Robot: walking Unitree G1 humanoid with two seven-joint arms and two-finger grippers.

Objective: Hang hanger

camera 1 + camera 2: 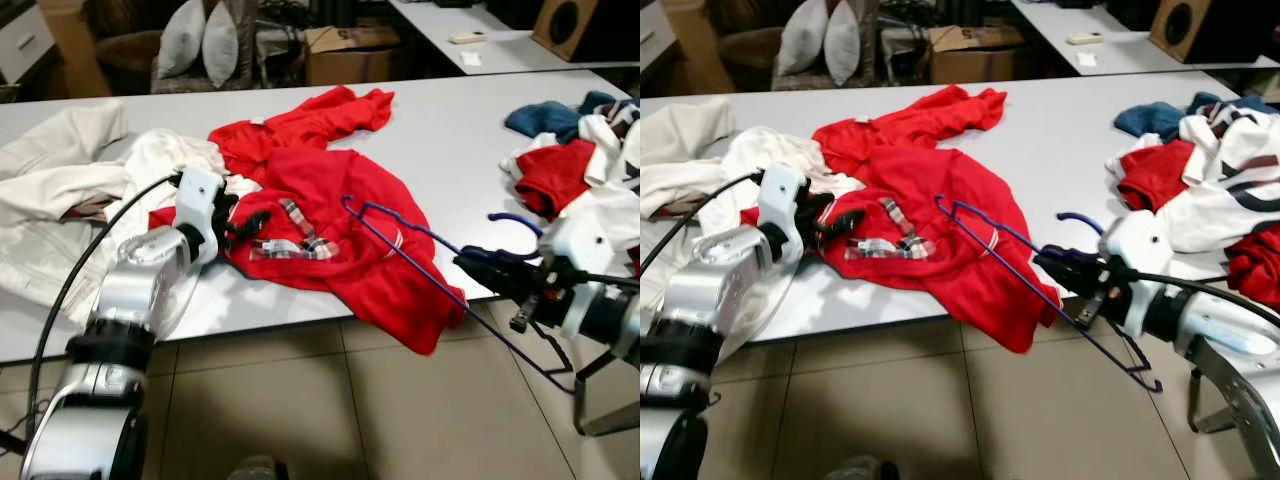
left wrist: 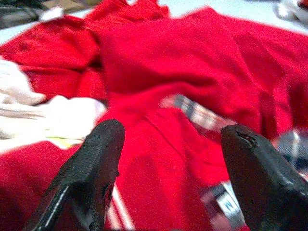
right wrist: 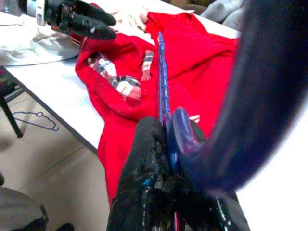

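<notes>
One blue wire hanger [image 1: 420,262] is held by the right hand [image 1: 478,266], whose black fingers are clamped on the wire just below the hook. A thin, dark blue frame is shown, with its hook curving up at 12 o'clock of the hand, one corner reaching out toward 10 o'clock over the red shirt [image 1: 340,215], and the opposite corner hanging down past the edge of the white surface [image 1: 450,130] at 5 o'clock, above the tiled floor [image 1: 330,400]. In the right wrist view the wire is seen pinched between the closed fingers [image 3: 149,159], running straight away over the shirt.

The red shirt is spread crumpled across the middle of the surface, with a plaid-lined collar turned up and its lower part draped over the near edge. The right arm is stretched in from 3 o'clock, roughly level with the surface edge. The left arm is raised from 7 o'clock, and the left hand [image 1: 243,228] is set at the shirt's collar with its fingers spread apart over the red cloth. White garments [image 1: 70,180] are piled at 9 o'clock, and mixed clothes [image 1: 580,160] at 2 o'clock.
</notes>
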